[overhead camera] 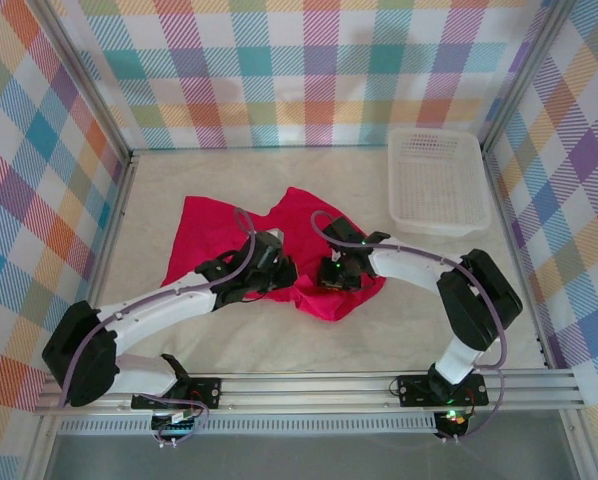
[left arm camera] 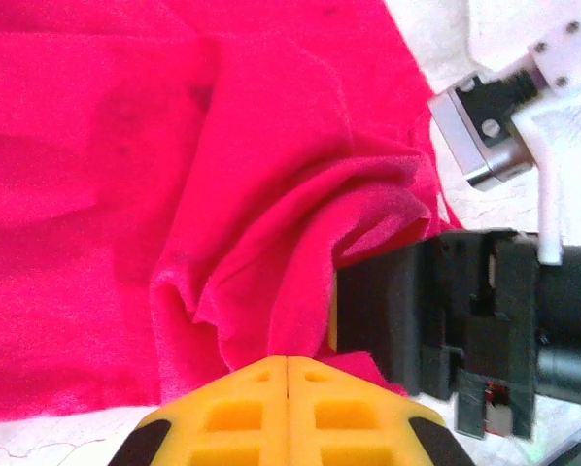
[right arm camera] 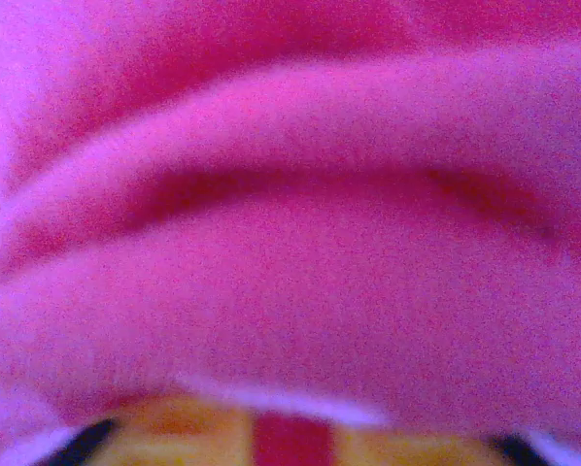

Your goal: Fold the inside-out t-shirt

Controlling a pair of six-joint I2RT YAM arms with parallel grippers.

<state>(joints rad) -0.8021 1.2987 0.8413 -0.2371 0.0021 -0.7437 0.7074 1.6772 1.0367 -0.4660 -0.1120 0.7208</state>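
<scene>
Left gripper [left arm camera: 287,374] shut and empty above the t-shirt [left arm camera: 125,194], right gripper [right arm camera: 290,439] narrow over red cloth, hold unclear, white basket [overhead camera: 439,227] at two o'clock, bare table [overhead camera: 379,340] at six.

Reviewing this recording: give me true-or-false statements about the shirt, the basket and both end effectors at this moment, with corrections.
1. The t-shirt lies crumpled on the table. True.
2. The basket holds the t-shirt. False: the shirt lies outside it, on the table.
3. The left end effector is shut on shirt fabric. False: it is shut but empty, above the shirt.
4. The right end effector hovers open over the basket. False: it is at the shirt, with fabric between its fingers.
</scene>
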